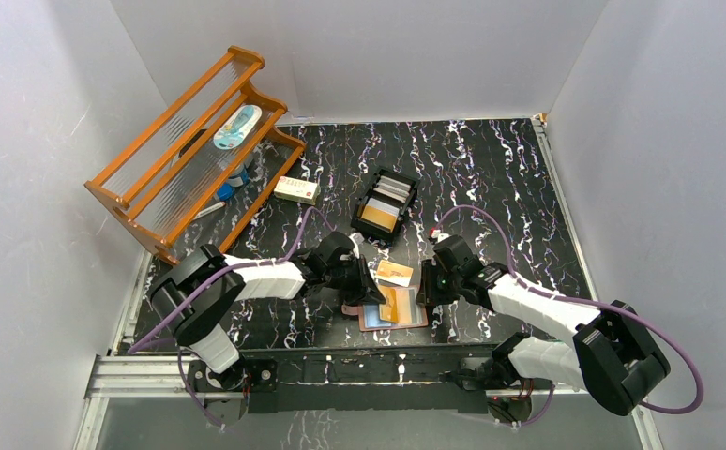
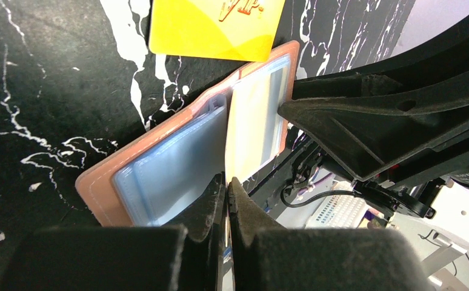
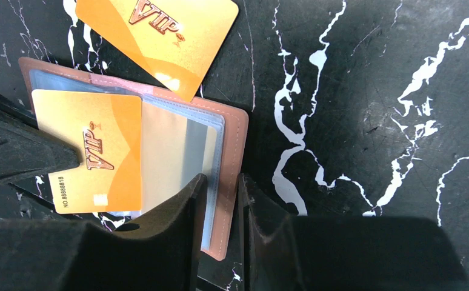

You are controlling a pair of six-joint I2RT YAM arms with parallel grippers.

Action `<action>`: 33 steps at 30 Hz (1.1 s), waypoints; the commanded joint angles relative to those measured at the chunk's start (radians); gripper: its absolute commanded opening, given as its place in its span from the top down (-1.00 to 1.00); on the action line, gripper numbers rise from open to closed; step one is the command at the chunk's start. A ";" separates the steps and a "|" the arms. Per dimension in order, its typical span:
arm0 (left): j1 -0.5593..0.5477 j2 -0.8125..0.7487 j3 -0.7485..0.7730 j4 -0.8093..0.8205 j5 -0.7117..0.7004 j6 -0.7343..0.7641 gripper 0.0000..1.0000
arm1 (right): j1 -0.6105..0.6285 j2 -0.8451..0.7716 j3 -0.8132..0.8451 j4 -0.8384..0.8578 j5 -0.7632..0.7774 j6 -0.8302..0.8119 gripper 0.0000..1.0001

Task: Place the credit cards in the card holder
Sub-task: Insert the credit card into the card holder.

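Note:
The salmon-brown card holder lies open on the black marbled table, its clear sleeves facing up. My left gripper is shut on the edge of a gold credit card and holds it over the holder's sleeves. A second gold credit card lies flat just beyond the holder. My right gripper stands open, with one finger over the sleeves and the other outside the holder's right edge.
A black slotted tray with more cards stands behind the holder. A white-and-red box lies to its left, beside a tilted wooden rack. White walls close in the table on three sides.

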 commanded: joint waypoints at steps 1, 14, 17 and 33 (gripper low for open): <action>-0.004 0.009 0.043 -0.051 0.005 0.046 1.00 | 0.001 0.018 -0.027 0.019 -0.003 0.025 0.33; -0.004 0.001 0.124 -0.314 -0.044 0.093 1.00 | 0.001 0.013 -0.027 0.017 0.009 0.026 0.34; -0.004 -0.002 0.111 -0.309 -0.043 0.051 1.00 | 0.001 0.014 -0.028 0.017 0.010 0.026 0.34; -0.008 0.061 0.111 -0.183 0.026 0.030 1.00 | 0.001 0.027 -0.032 0.029 0.013 0.033 0.34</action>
